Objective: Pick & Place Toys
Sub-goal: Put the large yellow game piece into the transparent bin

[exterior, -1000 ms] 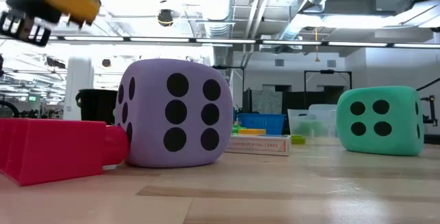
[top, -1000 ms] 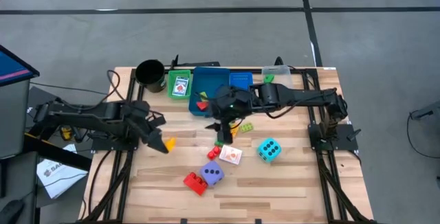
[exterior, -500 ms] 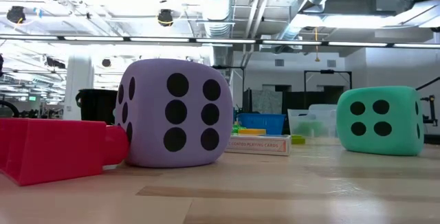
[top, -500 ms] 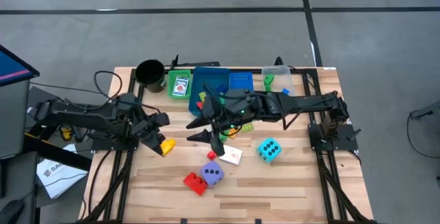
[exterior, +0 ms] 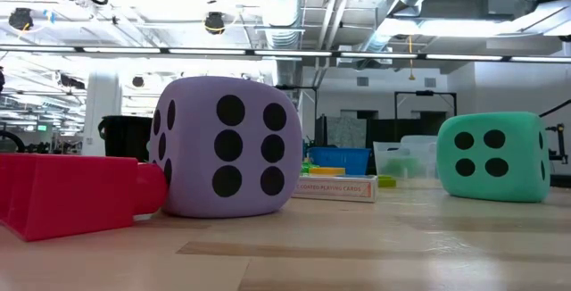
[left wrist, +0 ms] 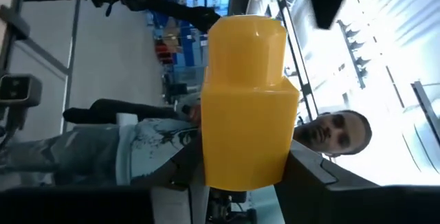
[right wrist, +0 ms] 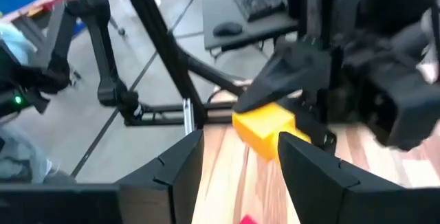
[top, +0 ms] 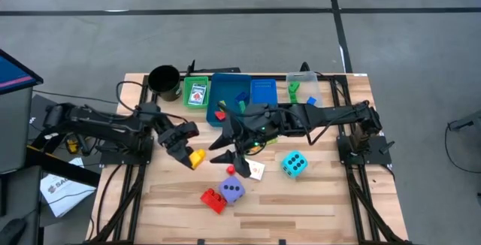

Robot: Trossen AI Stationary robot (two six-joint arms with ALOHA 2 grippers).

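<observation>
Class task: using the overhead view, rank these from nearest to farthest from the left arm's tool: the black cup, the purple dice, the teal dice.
1. Purple dice: just beyond the left tool, toward the table's front.
2. Black cup: back left corner.
3. Teal dice: far across, on the right arm's side.

yellow brick (top: 197, 158) gripped aloft, dice on table

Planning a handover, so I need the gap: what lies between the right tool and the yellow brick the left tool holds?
Only bare table, per the high view: the right tool gapes toward the yellow brick, gripped by the left tool.
</observation>
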